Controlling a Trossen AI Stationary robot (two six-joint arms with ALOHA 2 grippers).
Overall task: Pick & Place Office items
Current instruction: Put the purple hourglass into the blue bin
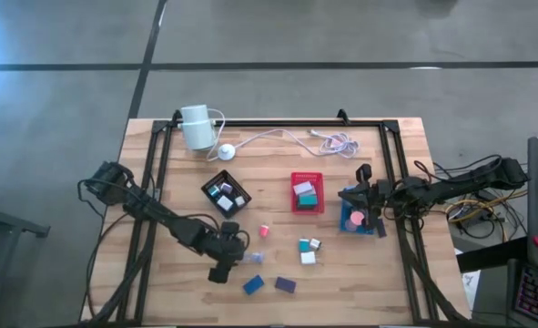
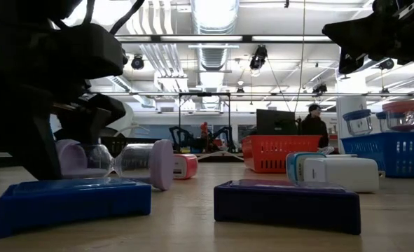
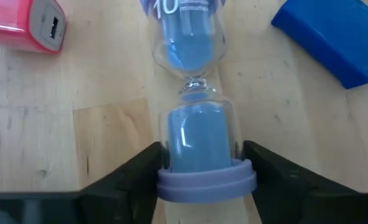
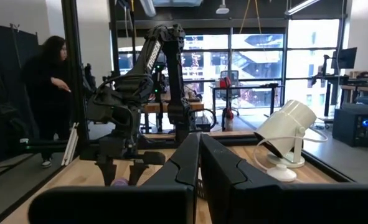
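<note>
1. High view: wooden counter (image 1: 159, 182) with scattered office items. The left end effector (image 1: 230, 258) sits low at the near-centre, over a small sand timer (image 1: 250, 259); the right end effector (image 1: 364, 196) waits far off at the right, above the blue tray (image 1: 349, 221).
2. Low view: the sand timer (image 2: 115, 162) lies on its side, long axis along the counter, behind a blue block (image 2: 73, 203).
3. Left wrist view: the fingers (image 3: 137, 180) flank the timer's purple end cap (image 3: 205, 183), partly open and closing in, not yet clearly gripping; the timer's axis points straight away from the end effector.
4. Right wrist view: right end effector (image 4: 199, 165) closed and empty.
</note>
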